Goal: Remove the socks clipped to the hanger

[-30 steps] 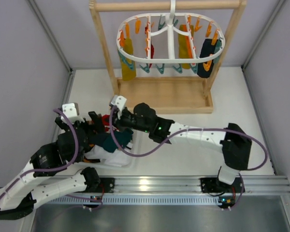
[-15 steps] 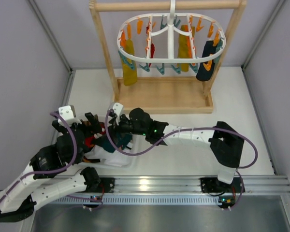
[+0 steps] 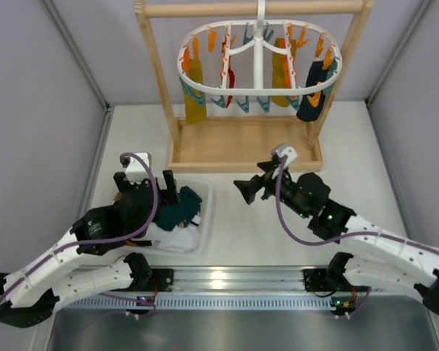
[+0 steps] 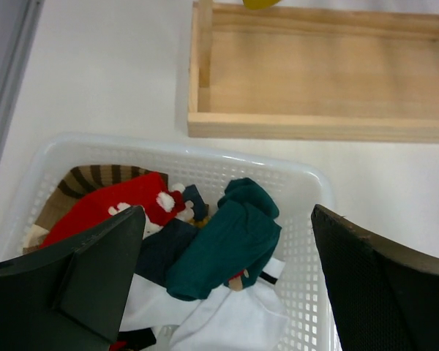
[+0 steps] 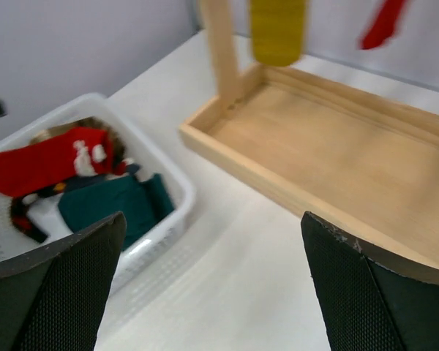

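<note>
The white oval hanger hangs from the wooden rack. Clipped to it are a mustard sock, a red sock, a second mustard sock and a navy sock. My left gripper hovers open over the white basket, above a loose teal sock and a red sock. My right gripper is open and empty over bare table, between the basket and the rack base. The right wrist view catches the hanging mustard sock and red sock.
The rack's wooden base tray lies at the back, with two uprights and a top bar. Grey walls close in left and right. An aluminium rail runs along the near edge. Orange and teal clips dangle round the hanger.
My right gripper opened, left a red sock in the basket and drew back to the right. My left arm shifted slightly right over the basket, still open.
</note>
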Motion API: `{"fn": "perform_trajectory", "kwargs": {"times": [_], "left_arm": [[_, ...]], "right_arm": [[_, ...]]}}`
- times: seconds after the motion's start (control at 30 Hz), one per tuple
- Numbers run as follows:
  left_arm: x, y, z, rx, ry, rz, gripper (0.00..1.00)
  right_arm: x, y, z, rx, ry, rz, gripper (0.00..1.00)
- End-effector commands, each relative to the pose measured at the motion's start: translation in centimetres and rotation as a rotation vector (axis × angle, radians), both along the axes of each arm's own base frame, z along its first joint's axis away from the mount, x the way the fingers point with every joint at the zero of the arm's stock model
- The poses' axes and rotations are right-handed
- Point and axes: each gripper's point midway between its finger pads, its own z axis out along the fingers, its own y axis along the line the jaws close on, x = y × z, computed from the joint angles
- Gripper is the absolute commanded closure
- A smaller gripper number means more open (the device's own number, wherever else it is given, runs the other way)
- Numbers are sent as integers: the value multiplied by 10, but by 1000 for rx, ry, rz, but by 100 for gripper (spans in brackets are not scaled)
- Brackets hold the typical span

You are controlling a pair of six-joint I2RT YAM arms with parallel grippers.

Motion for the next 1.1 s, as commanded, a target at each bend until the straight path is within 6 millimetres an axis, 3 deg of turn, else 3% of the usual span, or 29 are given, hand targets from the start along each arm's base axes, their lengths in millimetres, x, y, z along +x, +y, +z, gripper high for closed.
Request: {"fn": "perform_trajectory", "kwargs": {"times": [0.0,0.07,0.13,0.17,0.3,0.4,0.5,0.73,0.83,0.87,0.9,0.97,1.0,1.07], "left_arm": [[1,-23,10,-110,13,-52,1],[1,-32,4,-126,35,-74,1],[2,-39,-1,-116,59,-88,1],[1,-44,-3,-110,73,-111,1],[4,-51,-14,-60,106,-119,1],[6,-54,-22,-31,123,-120,1],[10,-67,-34,15,137,-172,1],[39,-119,-41,-8,68,-242,1],[64,-142,-36,-36,-65,-252,1],[71,-147,-48,-8,-66,-262,1],[89,-148,-36,-71,-117,-232,1],[111,-157,-48,-86,-111,-262,1],[131,-149,-38,-115,-162,-224,1],[155,-149,-49,-38,-185,-205,1]], "right_arm": [[16,-66,-22,-4,91,-209,0],[25,-103,-28,-5,125,-302,0],[31,-120,-33,-3,173,-334,1],[44,-143,-40,-7,204,-406,1],[74,-173,-47,85,286,-458,1],[90,-174,-43,151,266,-445,0],[93,-160,-39,212,256,-377,1],[71,-143,-34,279,235,-246,0],[57,-143,-29,276,217,-218,1],[53,-143,-26,270,207,-213,0],[49,-144,-24,270,203,-212,0],[37,-145,-14,278,176,-197,1],[33,-145,-12,282,168,-189,0],[22,-144,-7,273,141,-159,0]]}}
